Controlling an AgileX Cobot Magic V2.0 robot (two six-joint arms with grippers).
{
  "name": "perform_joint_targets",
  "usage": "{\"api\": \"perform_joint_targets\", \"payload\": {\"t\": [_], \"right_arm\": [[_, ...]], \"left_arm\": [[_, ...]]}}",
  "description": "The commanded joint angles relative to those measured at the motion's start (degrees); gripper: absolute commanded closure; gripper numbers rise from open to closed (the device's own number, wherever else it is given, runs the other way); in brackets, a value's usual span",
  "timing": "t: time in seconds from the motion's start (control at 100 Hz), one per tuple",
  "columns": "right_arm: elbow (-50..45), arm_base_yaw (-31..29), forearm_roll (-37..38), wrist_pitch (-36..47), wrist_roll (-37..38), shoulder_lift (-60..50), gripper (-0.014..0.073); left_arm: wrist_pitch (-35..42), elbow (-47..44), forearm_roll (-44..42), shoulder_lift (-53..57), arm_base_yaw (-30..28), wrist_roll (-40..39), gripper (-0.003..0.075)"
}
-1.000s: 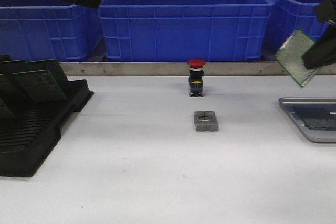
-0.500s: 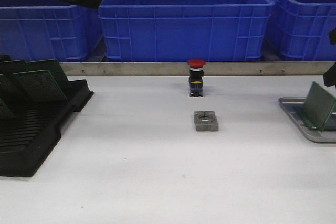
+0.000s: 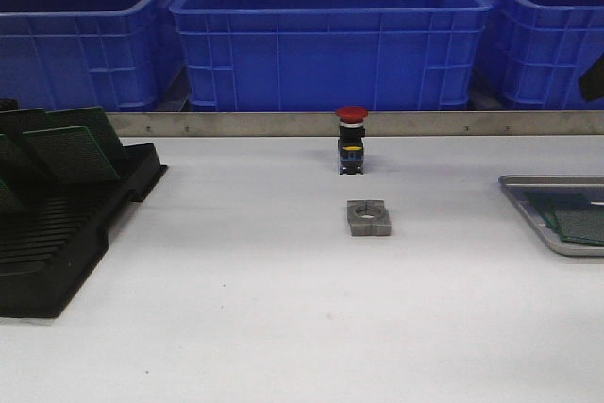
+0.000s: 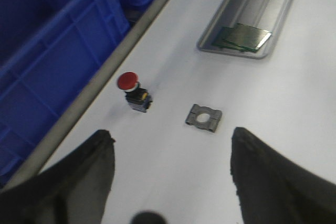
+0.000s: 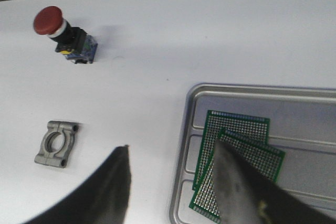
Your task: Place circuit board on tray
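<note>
The silver-grey tray [image 3: 547, 186] lies at the table's right edge. Two green circuit boards [image 3: 580, 224] lie flat in it, overlapping. In the right wrist view my right gripper [image 5: 170, 148] is open and empty. It hovers over the tray's [image 5: 262, 90] near rim, and one finger [image 5: 236, 187] covers part of the boards [image 5: 239, 135]. In the front view only a dark part of the right arm [image 3: 593, 82] shows. My left gripper [image 4: 170, 140] is open and empty, high over the table's left side. From it the tray [image 4: 252, 9] and boards [image 4: 244, 38] look far off.
A red-capped push button [image 3: 352, 139] and a grey metal clamp block [image 3: 368, 217] sit mid-table. A black slotted rack [image 3: 57, 233] with more green boards [image 3: 71, 153] stands at the left. Big blue bins [image 3: 330, 35] line the back behind a metal rail [image 3: 283, 124].
My right gripper brought the board down onto the tray, let it go and rose almost out of the front view. The board now lies flat. My left arm left the top-left corner.
</note>
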State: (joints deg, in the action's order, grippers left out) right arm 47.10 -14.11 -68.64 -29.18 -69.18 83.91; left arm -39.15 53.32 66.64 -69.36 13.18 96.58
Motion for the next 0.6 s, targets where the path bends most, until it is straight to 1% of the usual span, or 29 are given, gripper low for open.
{"api": "perform_joint_targets", "payload": {"t": [0.0,0.03,0.04,0.06,0.09,0.1,0.11,0.13,0.2,0.27,0.39,0.48,0.59], "right_arm": [[1.13,-0.23,1.5,-2.4,-0.29,-5.98,0.0426],[1.13,-0.23,1.65,-2.73,-0.29,-7.21,0.0508],[1.13,-0.23,1.65,-2.86,-0.29,-7.82,0.0524],[1.13,-0.23,1.65,-3.14,-0.37,-8.76,0.0573],[1.13,-0.23,1.77,-3.54,-0.66,-9.95,0.0636],[1.13,-0.23,1.77,-3.8,-0.77,-10.26,0.0666],[1.13,-0.23,1.77,-3.91,-0.91,-10.83,0.0671],[1.13,-0.23,1.77,-4.25,-1.07,-11.67,0.066],[1.13,-0.18,1.72,-5.18,-2.52,-14.45,0.0655],[1.13,-0.18,1.72,-5.43,-2.79,-17.38,0.0655],[1.07,-0.18,1.62,-5.08,-2.79,-22.93,0.0655],[-0.02,-0.13,0.75,-2.83,-2.95,-27.77,0.0655],[-3.23,0.58,-1.94,1.84,-5.41,-33.69,0.0655]], "left_arm": [[4.19,1.83,1.91,4.6,-1.89,-5.21,0.0423],[4.96,1.83,1.51,5.39,-2.9,-7.42,0.0481],[5.31,1.7,1.51,5.6,-3.11,-7.96,0.0514],[5.56,1.56,1.51,6.15,-3.76,-9.51,0.0548],[5.8,1.37,1.34,7.03,-4.67,-11.04,0.064],[5.8,1.28,1.16,7.2,-5.15,-11.28,0.0659],[5.8,1.14,1.07,7.37,-5.39,-11.42,0.0697],[5.8,0.93,0.71,7.91,-6.1,-11.57,0.0734],[6.69,0.16,-0.31,9.56,-8.2,-13.36,0.0741],[10.13,-1.24,-0.44,11.56,-9.8,-16.45,0.0741],[20.49,-5.49,0.45,16.14,-10.52,-17.21,0.0741],[24.47,-8.94,3.62,19.95,-10.41,-17.21,0.0741],[27.25,-12.19,4.14,24.13,-10.41,-17.21,0.0741]]}}
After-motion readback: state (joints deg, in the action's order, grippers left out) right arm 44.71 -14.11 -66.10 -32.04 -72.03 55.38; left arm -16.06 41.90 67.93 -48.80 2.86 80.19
